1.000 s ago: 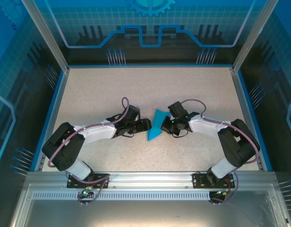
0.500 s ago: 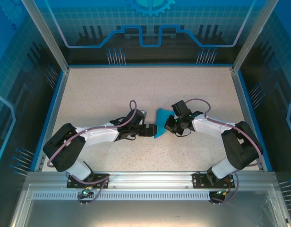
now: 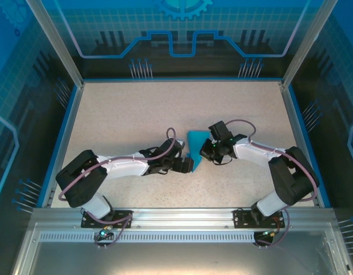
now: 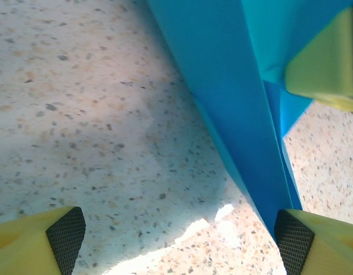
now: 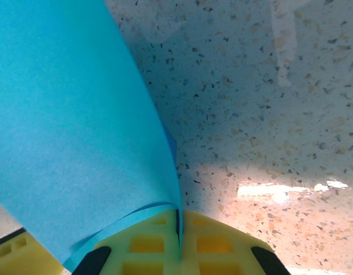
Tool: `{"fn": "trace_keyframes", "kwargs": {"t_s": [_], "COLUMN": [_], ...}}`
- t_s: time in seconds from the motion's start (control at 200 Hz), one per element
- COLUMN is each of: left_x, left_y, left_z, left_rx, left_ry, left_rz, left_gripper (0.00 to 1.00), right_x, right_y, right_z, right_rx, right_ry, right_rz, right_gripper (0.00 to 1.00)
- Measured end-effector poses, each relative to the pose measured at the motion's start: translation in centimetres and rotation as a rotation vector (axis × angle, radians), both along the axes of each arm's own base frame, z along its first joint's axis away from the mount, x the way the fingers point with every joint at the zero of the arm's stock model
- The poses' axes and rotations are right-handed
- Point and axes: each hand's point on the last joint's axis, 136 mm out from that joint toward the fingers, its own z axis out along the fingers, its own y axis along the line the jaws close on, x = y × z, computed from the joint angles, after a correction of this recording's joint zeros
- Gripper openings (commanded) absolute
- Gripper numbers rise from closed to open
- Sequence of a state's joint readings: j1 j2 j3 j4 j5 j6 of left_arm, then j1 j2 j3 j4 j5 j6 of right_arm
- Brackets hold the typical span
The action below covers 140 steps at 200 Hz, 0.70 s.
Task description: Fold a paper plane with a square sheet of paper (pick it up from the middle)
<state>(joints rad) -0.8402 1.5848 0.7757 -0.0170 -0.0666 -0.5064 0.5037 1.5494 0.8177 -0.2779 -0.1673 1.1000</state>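
teal-blue folded paper sheet (image 3: 194, 144) sits pinched in your right gripper (image 5: 179, 229); close your wide-open left gripper (image 4: 179, 232) squarely on it.

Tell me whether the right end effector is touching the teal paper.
Touching. In the right wrist view, the right end effector is shut on the teal paper, whose edge runs into the seam between its fingers.

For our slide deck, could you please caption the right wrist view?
Right claw shut on the edge of the folded teal paper, speckled table beyond.
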Motion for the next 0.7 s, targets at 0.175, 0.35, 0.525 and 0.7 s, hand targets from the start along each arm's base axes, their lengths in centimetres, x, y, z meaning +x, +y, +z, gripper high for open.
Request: {"fn": "trace_keyframes", "kwargs": {"t_s": [0.175, 0.35, 0.525, 0.7], "left_x": [-0.9, -0.1, 0.5, 0.6], "left_y": [-1.3, -0.9, 0.9, 2.0], "left_z": [0.4, 1.7, 3.5, 4.2], "left_rx": [0.012, 0.006, 0.015, -0.002], "left_ry": [-0.051, -0.139, -0.217, -0.238], "left_rz": [-0.093, -0.077, 0.000, 0.063], "left_gripper": [0.73, 0.72, 0.72, 0.71], "right_x": [0.4, 0.6, 0.6, 0.4], "right_y": [0.5, 0.6, 0.6, 0.4], "right_z": [0.3, 0.6, 0.3, -0.1], "right_rx": [0.017, 0.022, 0.016, 0.005], "right_ry": [-0.002, -0.009, -0.001, 0.017], "right_rz": [0.006, 0.007, 0.007, 0.001], "right_gripper": [0.03, 0.03, 0.03, 0.03]}}
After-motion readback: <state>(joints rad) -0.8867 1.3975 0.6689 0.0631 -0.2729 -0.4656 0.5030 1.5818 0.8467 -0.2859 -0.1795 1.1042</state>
